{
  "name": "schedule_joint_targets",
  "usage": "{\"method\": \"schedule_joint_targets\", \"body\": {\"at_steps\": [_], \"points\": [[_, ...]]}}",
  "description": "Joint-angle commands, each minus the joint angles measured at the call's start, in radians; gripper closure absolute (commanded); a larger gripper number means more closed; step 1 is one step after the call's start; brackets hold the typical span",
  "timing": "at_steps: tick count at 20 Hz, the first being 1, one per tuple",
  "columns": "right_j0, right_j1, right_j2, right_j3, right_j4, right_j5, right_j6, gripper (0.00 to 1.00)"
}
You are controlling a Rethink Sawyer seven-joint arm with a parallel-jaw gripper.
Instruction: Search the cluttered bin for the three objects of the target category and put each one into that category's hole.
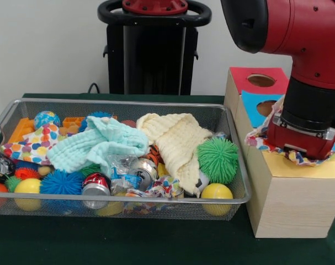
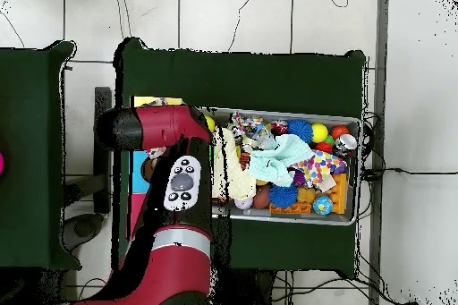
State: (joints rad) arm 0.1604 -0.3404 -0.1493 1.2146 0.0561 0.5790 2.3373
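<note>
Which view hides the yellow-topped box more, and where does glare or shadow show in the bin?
Overhead view: the arm covers most of the yellow-topped box. Front view: that box shows clearly; highlights glint on the cans in the bin; soft, even light, with no hard shadows.

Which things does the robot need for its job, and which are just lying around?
For the job:
wire bin
dotted cloth in the bin
dotted cloth on the box, under the arm
yellow-topped box

Just lying about:
mint-green cloth
cream cloth
green spiky ball
yellow ball
red-topped box
blue-topped box
</note>
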Motion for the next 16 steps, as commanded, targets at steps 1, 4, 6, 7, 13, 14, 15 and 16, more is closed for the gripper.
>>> {"method": "schedule_joint_targets", "body": {"at_steps": [1,4,6,7,13,14,15,16], "points": [[-0.036,-0.093,0.072,0.098,0.018,0.195,0.012,0.00],[-0.031,-0.127,0.067,0.090,0.024,0.245,0.021,0.00],[-0.030,-0.138,0.066,0.080,0.026,0.268,0.027,0.00],[-0.029,-0.142,0.064,0.078,0.025,0.271,0.030,0.00],[-0.028,-0.179,0.068,0.100,0.025,0.283,0.035,0.00],[-0.028,-0.185,0.068,0.103,0.025,0.287,0.035,0.00],[-0.028,-0.189,0.070,0.106,0.026,0.287,0.035,0.00],[-0.029,-0.187,0.070,0.103,0.024,0.291,0.035,0.00]]}}
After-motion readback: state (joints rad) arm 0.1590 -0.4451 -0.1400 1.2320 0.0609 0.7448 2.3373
